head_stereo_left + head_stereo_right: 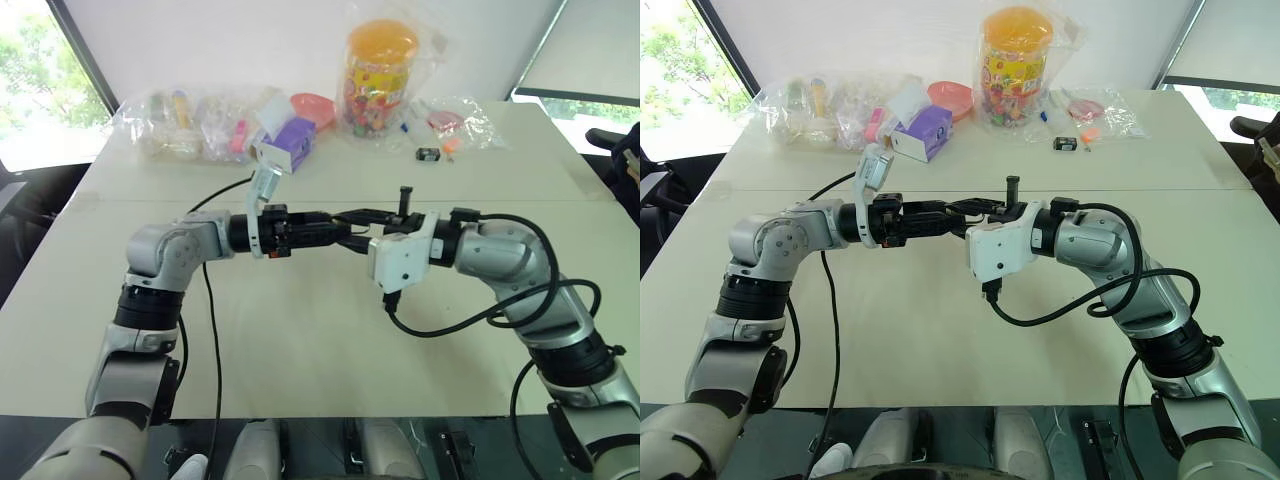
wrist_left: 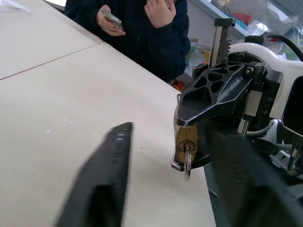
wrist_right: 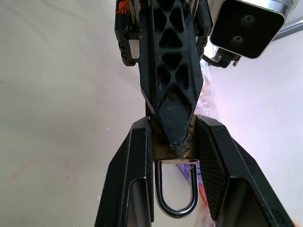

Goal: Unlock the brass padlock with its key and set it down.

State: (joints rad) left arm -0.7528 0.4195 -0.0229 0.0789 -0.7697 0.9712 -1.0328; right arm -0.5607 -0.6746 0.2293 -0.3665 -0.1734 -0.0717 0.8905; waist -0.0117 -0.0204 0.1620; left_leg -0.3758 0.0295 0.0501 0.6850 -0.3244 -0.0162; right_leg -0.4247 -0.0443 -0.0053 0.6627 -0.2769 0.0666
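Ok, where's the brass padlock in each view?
Left wrist: centre, brass padlock, key in it.
Right wrist: lower centre, shackle toward camera.
Left eye: too small to tell, at the right tool.
Right eye: likewise.
Shared landmark: the right tool clamping it.

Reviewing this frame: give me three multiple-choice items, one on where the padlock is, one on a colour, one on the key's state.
1. Where is the brass padlock?
A. Lying beside the jar
B. Clamped between the right gripper's fingers, off the table
C. In the person's hand

2. What colour is the tall jar's lid?
A. Orange
B. Blue
C. Black

3. What state is the key in?
A. Lying flat on the table
B. Stuck in the padlock's keyhole
C. Sealed in a plastic bag

Answers: 1 B, since the right wrist view shows the lock's body pinched between both fingers; 2 A, as the head views show an orange top; 3 B, because the left wrist view shows it standing out of the lock's end.
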